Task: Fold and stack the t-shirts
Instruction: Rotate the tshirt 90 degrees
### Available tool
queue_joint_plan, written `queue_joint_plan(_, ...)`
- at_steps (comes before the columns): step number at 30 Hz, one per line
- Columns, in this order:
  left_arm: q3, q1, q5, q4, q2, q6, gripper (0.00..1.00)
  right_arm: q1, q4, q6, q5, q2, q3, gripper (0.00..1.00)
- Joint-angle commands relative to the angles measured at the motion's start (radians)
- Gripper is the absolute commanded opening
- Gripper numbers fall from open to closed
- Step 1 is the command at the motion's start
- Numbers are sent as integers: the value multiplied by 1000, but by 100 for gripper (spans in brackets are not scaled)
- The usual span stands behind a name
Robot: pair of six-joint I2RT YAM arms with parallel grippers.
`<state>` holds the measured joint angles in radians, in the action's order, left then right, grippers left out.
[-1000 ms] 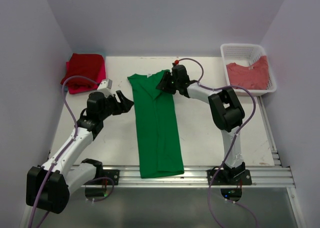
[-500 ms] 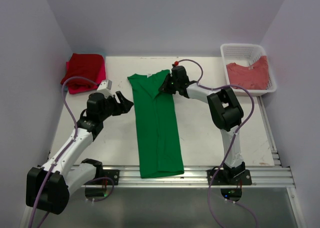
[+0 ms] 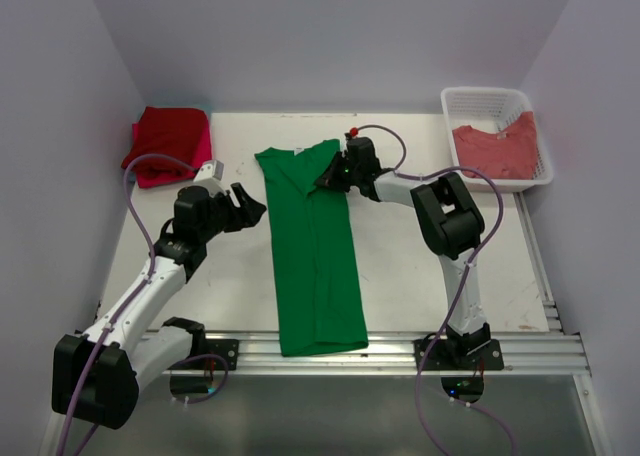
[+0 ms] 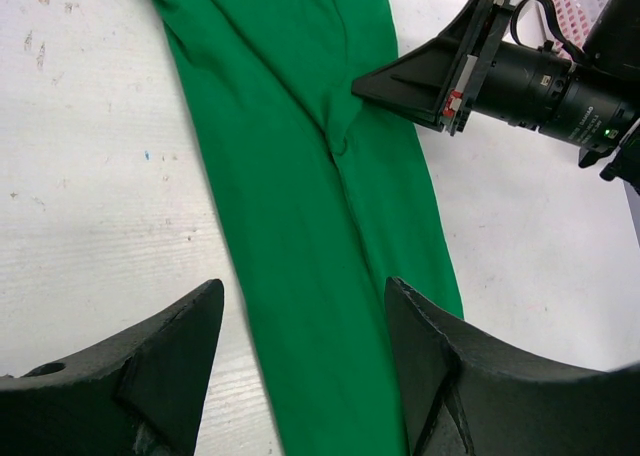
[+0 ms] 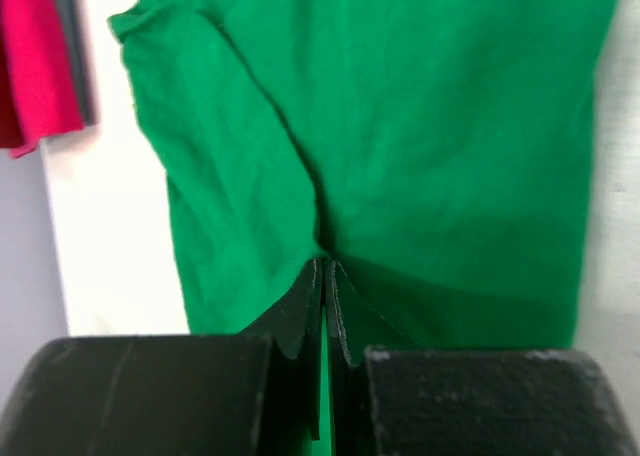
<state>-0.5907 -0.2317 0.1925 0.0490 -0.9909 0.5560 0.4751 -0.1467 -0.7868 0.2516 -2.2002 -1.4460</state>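
- White table (image 3: 420, 266), scuffed in places and closed in by pale lilac walls (image 3: 300, 36), carries everything; clock directions are read from the overhead view, with 6 o'clock at the arm bases.
- Nearest, the green t-shirt (image 3: 315, 256) lies flat as one long narrow strip, already folded lengthwise, running from the 6 o'clock edge through the centre toward 12.
- At about 9 o'clock, just beside the strip's left edge, the left gripper (image 3: 252, 202) hovers with its jaws apart and nothing between them; its wrist view looks at a slant across the cloth.
- Farther, at roughly 12 o'clock, the right gripper (image 3: 325, 176) has its jaws together, clamped on a pinch of green cloth near the middle of the strip's width, where the fabric puckers.
- Step in hand, as I judge it: tugging the folded-in flap to straighten the lengthwise fold.
- Next move probably calls for the right gripper to let go and grip again, while the left waits.
- At 10 o'clock, red and pink t-shirts (image 3: 170, 144) sit folded in a pile.
- At 2 o'clock, a salmon t-shirt (image 3: 495, 151) lies in the basket (image 3: 470, 98).
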Motion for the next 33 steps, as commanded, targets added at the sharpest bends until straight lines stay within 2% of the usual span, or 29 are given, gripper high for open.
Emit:
queue_joint_plan(1, 17, -6, -16, -12, 14, -16, 69, -4, -172, -38, 104, 7, 38, 0)
queue_joint_plan(4, 23, -4, -15, -17, 11, -16, 69, -3, -351, -89, 167, -4, 88, 0)
queue_joint_plan(11, 42, -5, -21, -20, 11, -16, 68, -3, -497, -169, 297, -82, 69, 0)
queue_joint_plan(24, 51, -4, -21, -32, -9, -13, 68, -3, -482, -129, 503, -148, 7, 0)
queue_joint_plan(33, 58, -4, -24, -32, -20, -11, 68, -3, -426, -62, 575, -176, -24, 0)
